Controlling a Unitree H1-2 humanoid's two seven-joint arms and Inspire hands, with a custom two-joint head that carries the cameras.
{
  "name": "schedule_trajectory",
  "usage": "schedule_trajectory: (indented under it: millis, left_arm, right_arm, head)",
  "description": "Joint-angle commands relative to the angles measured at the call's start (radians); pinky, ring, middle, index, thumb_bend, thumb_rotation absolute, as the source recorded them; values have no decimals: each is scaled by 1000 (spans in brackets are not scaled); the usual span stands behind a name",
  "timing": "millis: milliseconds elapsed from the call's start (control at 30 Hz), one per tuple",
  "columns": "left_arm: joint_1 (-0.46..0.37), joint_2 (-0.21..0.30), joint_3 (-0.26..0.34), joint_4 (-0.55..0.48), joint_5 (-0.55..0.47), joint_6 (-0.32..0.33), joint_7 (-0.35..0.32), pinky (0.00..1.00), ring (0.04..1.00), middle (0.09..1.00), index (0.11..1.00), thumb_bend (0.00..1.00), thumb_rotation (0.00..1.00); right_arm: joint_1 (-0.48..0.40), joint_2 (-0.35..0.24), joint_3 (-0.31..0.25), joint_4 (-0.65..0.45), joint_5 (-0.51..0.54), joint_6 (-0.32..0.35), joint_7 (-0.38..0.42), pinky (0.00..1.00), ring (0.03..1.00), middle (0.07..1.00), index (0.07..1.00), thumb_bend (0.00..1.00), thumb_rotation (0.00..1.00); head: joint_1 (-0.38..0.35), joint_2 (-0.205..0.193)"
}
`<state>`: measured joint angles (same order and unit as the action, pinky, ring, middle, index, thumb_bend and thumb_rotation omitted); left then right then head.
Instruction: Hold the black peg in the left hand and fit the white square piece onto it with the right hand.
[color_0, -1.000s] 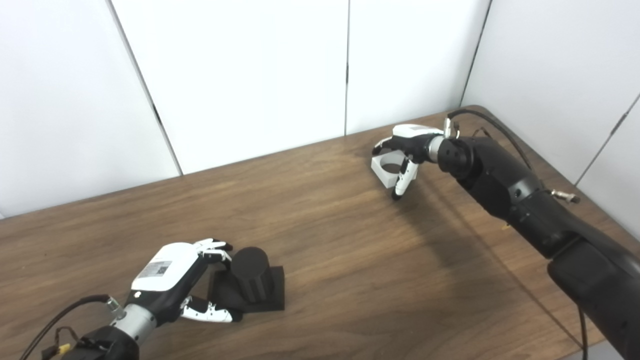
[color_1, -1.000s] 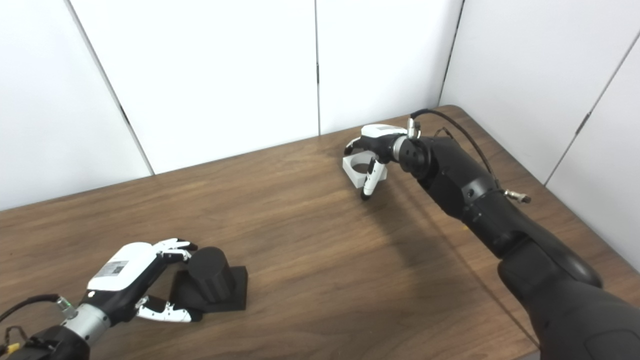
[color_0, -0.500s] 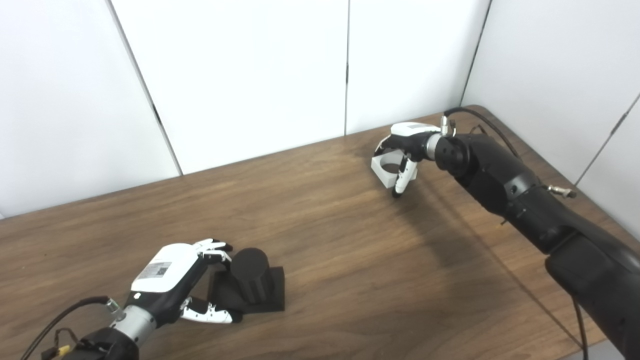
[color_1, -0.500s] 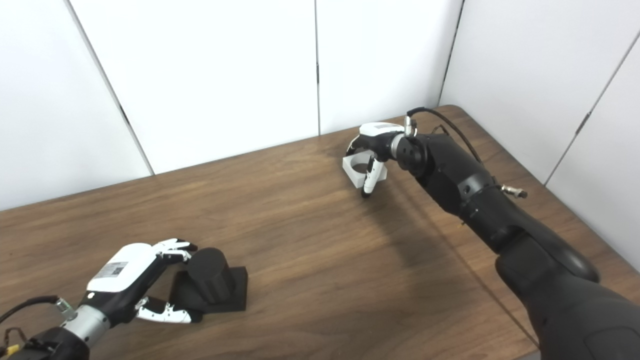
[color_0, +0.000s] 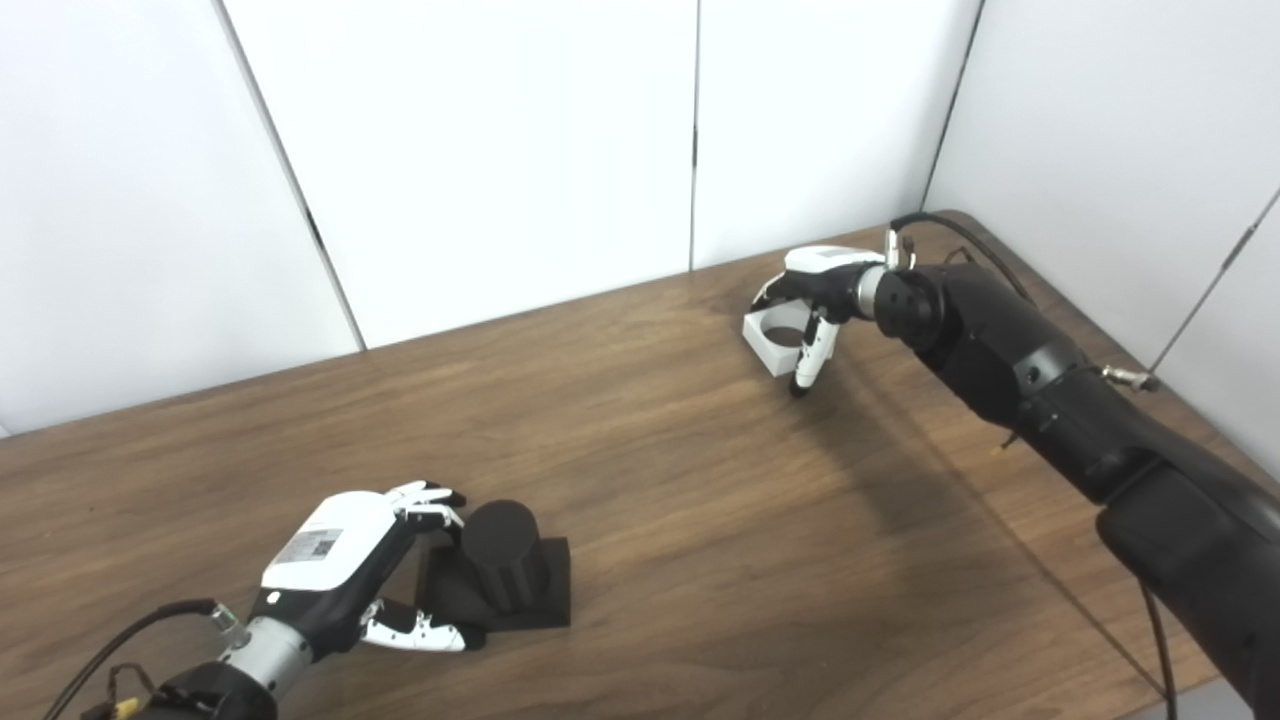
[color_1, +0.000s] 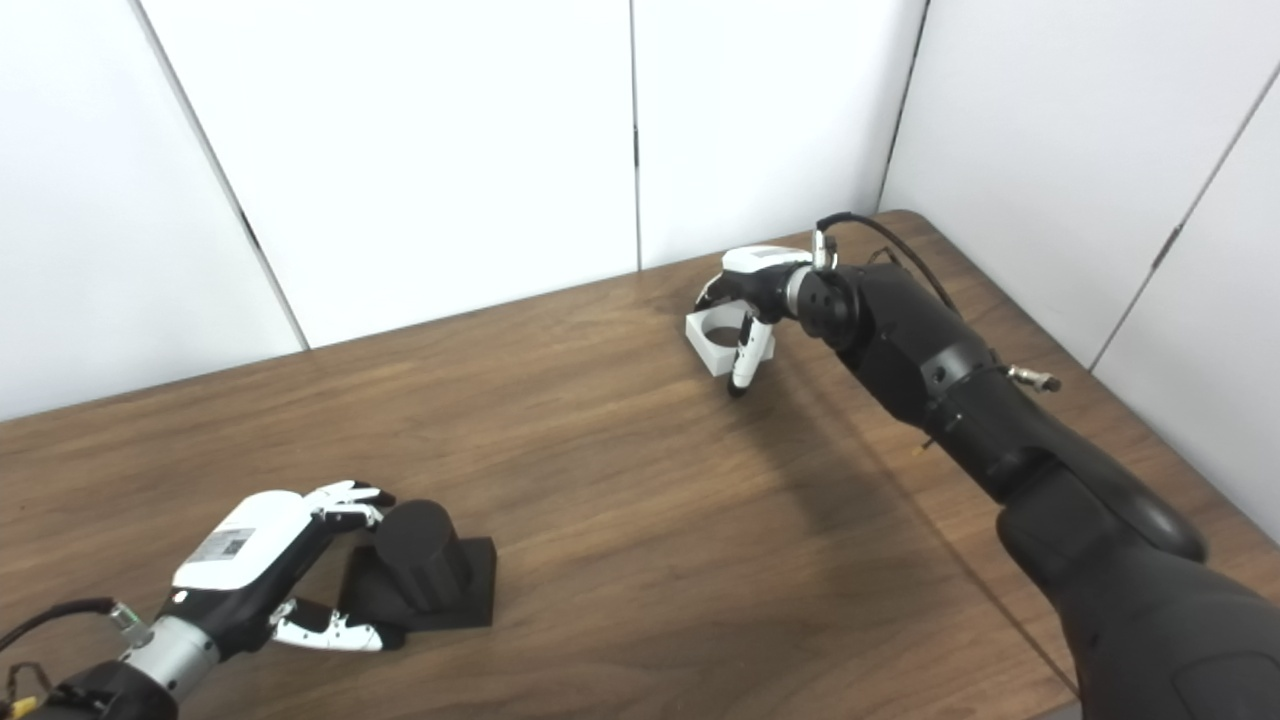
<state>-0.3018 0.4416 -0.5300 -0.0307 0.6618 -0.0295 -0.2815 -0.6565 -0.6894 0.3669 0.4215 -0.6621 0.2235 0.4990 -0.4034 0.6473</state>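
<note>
- Black peg (color_0: 503, 556) stood upright on its square black base (color_0: 548, 590), near-left part of the bench (color_0: 650, 520)
- Left hand (color_0: 345, 560) was spread around the peg, fingers (color_0: 430, 495) at the far side, thumb (color_0: 425, 632) low by the base; no firm grip visible, contact unclear
- White square piece (color_0: 775, 338) lay flat at the far-right of the bench, round hole facing up, well apart from the peg
- Right hand (color_0: 815, 300) was cupped over the piece, thumb (color_0: 810, 360) down its near side, fingers behind it; couldn't tell whether it was pinching yet, piece looked seated on the bench
- Risks, as I judged them:
  - a shallow pinch on the piece's thin walls could let it tilt or drop on lift
  - a loose left hold could let the peg tip or slide on contact
  - a tilted hole could jam on the peg top
</note>
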Motion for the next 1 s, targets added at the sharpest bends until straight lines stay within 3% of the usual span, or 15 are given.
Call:
schedule_trajectory:
  millis: [0,400,733,967]
  left_arm:
    - [77,36,-44,35,-4,7,-116,766,908,854,490,523,60]
    - [77,32,-40,28,-6,13,-120,768,911,856,490,523,60]
    - [78,31,-39,25,-11,15,-124,768,916,857,490,523,60]
    - [78,32,-40,25,-5,11,-121,758,911,855,490,524,61]
  right_arm:
    - [-39,-51,-7,-4,-24,1,1,813,923,930,824,765,135]
    - [-42,-59,-13,2,-23,4,5,836,932,936,829,761,134]
    - [-43,-66,-5,9,-33,-15,3,796,909,925,817,766,142]
    - [-27,-57,-19,16,-17,-43,-23,787,897,893,697,753,126]
  head:
    - [-1,1]
    - [2,8]
    - [3,11]
    - [9,17]
